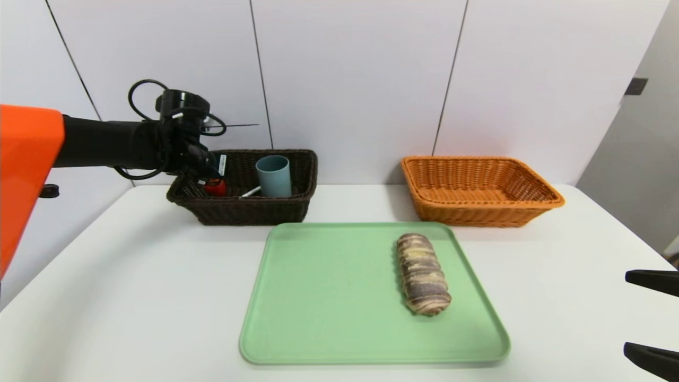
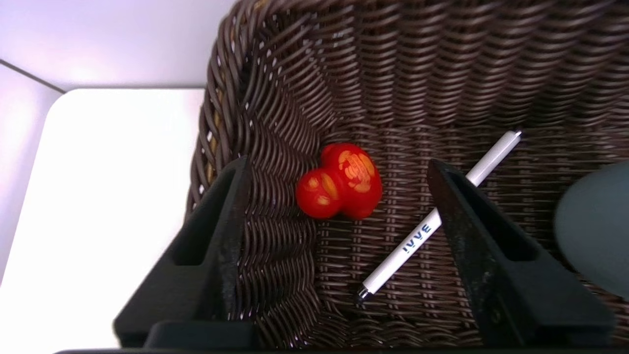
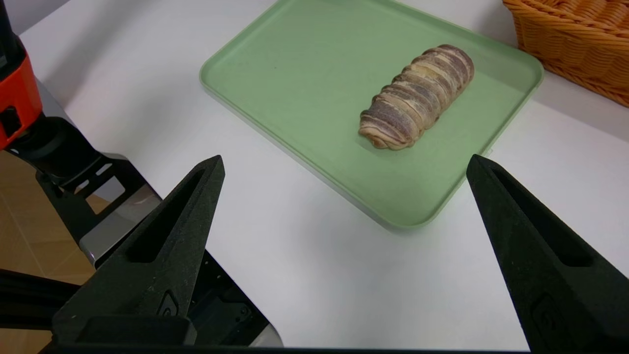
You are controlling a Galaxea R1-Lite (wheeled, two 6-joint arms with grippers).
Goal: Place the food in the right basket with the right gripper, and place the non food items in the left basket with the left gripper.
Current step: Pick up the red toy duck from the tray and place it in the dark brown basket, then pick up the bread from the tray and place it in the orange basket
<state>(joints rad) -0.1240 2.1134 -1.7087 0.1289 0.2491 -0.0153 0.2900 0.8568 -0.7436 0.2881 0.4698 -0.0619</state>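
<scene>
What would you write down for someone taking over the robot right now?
Left gripper: open over the dark basket, holding nothing.
Right gripper: open and empty, near the tray's corner, over the table's right side.
Done: the red toy, pen and cup are in the dark basket.
Left: the bread lies on the tray; the right gripper should put it in the orange basket, which has nothing in it.
</scene>
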